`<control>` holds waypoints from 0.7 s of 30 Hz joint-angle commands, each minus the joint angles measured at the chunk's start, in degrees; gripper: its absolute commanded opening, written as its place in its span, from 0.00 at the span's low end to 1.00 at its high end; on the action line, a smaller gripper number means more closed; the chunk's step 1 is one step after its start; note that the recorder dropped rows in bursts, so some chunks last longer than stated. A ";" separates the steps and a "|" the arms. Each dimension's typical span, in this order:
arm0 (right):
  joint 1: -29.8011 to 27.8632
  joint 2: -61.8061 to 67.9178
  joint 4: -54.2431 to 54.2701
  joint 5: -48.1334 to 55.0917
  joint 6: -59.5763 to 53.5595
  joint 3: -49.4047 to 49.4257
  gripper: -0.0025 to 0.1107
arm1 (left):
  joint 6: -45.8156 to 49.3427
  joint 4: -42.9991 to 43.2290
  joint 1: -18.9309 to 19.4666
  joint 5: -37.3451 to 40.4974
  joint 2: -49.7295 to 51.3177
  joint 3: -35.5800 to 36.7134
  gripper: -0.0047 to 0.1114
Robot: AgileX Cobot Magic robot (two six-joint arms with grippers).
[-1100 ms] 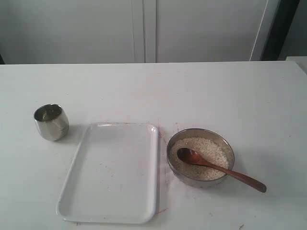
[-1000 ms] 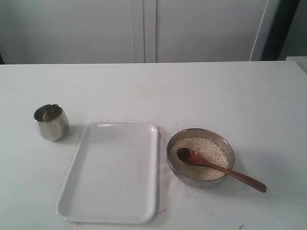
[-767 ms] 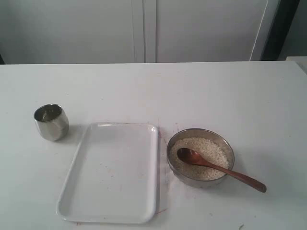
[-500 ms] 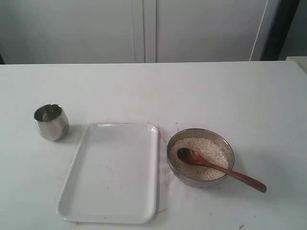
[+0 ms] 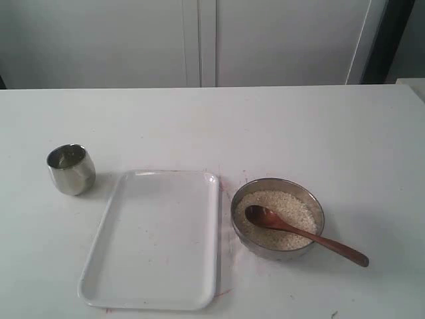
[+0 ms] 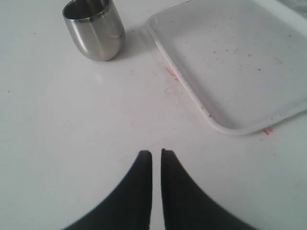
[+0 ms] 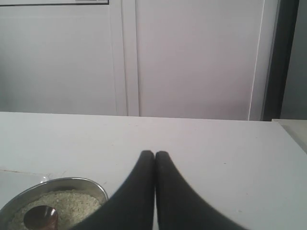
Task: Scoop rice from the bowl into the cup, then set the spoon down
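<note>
No shift: white table (image 5: 299,126) (reddish smudges (image 5: 223,185) beside bowl (image 5: 262,250)), pale cabinets (image 5: 279,40) behind.

My left claw (image 6: 156,153) and right claw (image 7: 154,154) are black; the small rice grains (image 5: 285,203) off-white, the slim wooden spoon (image 5: 309,233) glossy reddish-brown.

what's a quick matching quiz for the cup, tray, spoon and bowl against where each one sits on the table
1 cup
2 tray
3 spoon
4 bowl

a head on the rice, handle out over the rim
b far left, standing alone
c flat in the middle
d right of the tray, holding rice

Pairs: 1-b, 2-c, 3-a, 4-d
</note>
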 commanded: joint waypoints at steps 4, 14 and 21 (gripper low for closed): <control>-0.15 -0.26 0.26 -1.02 3.66 0.27 0.02 | 0.22 -0.62 0.14 0.19 -0.17 0.29 0.16; -0.15 -0.26 0.25 -10.72 37.80 0.27 0.02 | 0.22 -0.62 0.14 0.19 -0.17 0.29 0.16; -0.15 -0.26 0.25 -18.10 55.85 0.27 0.02 | 0.22 -0.62 0.14 0.19 -0.17 0.29 0.16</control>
